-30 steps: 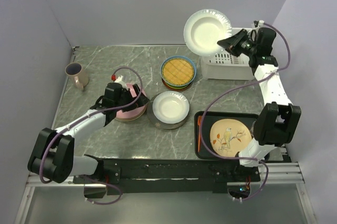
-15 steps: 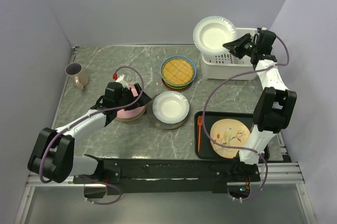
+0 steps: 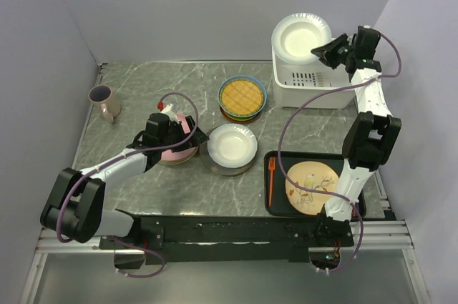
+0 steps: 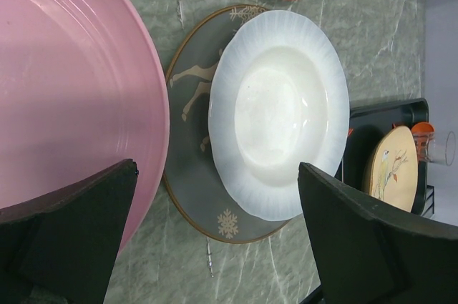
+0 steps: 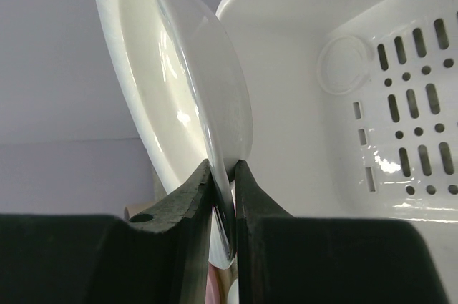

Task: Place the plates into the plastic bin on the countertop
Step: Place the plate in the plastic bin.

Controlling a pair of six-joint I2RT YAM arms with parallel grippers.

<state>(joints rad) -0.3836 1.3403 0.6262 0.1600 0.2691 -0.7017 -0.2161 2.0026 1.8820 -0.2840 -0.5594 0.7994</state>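
Note:
My right gripper (image 3: 323,52) (image 5: 223,168) is shut on the rim of a white plate (image 3: 302,36) (image 5: 172,68), held tilted over the far left part of the white plastic bin (image 3: 308,88) (image 5: 343,68). My left gripper (image 3: 177,134) (image 4: 217,175) is open and low, above the gap between a pink plate (image 3: 175,152) (image 4: 71,89) and a dark grey deer plate (image 4: 197,197). A white fluted plate (image 3: 232,144) (image 4: 279,111) rests on the grey one. A yellow lattice plate (image 3: 242,95) tops a stack of coloured plates on the countertop (image 3: 143,89).
A black tray (image 3: 278,200) at the near right holds a beige bird plate (image 3: 310,186) and an orange fork (image 3: 271,175). A mug (image 3: 104,101) stands at the far left. Walls close in the left, back and right sides.
My right arm has carried the white plate to the right and farther back, from over the bin's left edge to farther over it. The left arm has barely shifted.

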